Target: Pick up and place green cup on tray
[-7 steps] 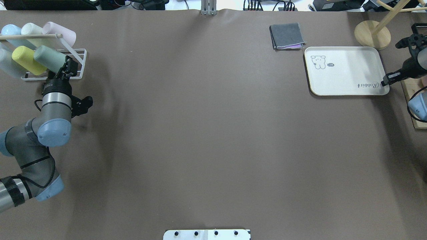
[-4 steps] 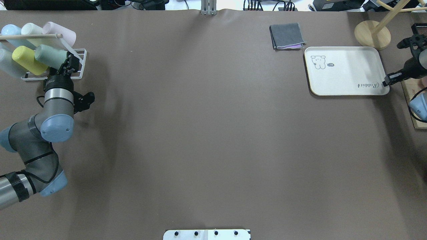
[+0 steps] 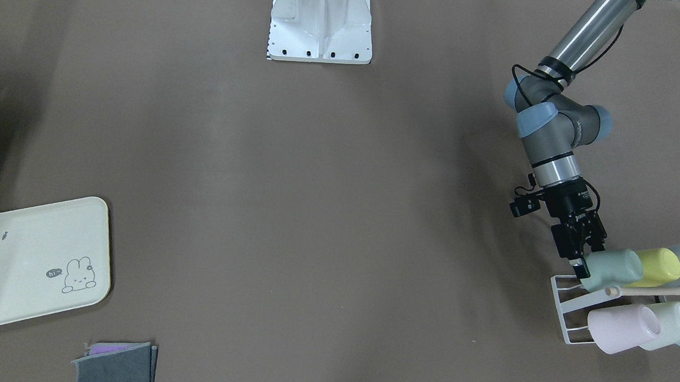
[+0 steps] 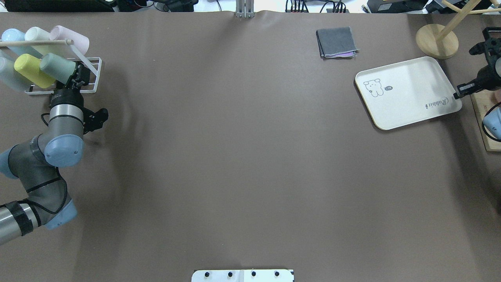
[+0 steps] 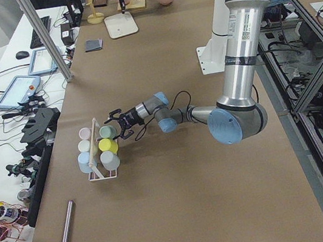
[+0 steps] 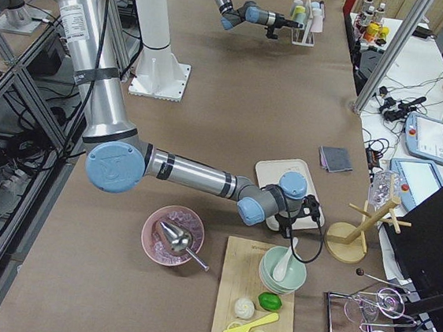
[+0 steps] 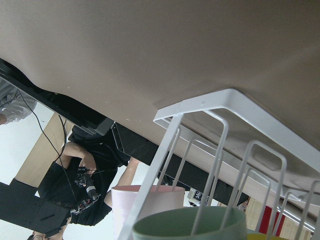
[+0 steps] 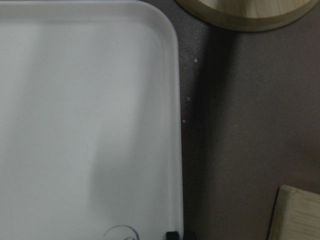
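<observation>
Left gripper (image 3: pixel 582 259), jaws apart, sits at the mouth of the green cup (image 3: pixel 616 267).

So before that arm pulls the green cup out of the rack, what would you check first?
1. Green cup hangs upside down on the white rack, mouth toward the table: ok.
2. Left claw at the cup's rim: ok.
3. Left claw closed on the rim: not ok, it is open.
4. Wooden rod clear of the cup's way out: cannot tell.
5. Tray bare, with room for a cup: ok.
6. Right claw clear of the tray: not ok, it sits at the tray's corner.
</observation>
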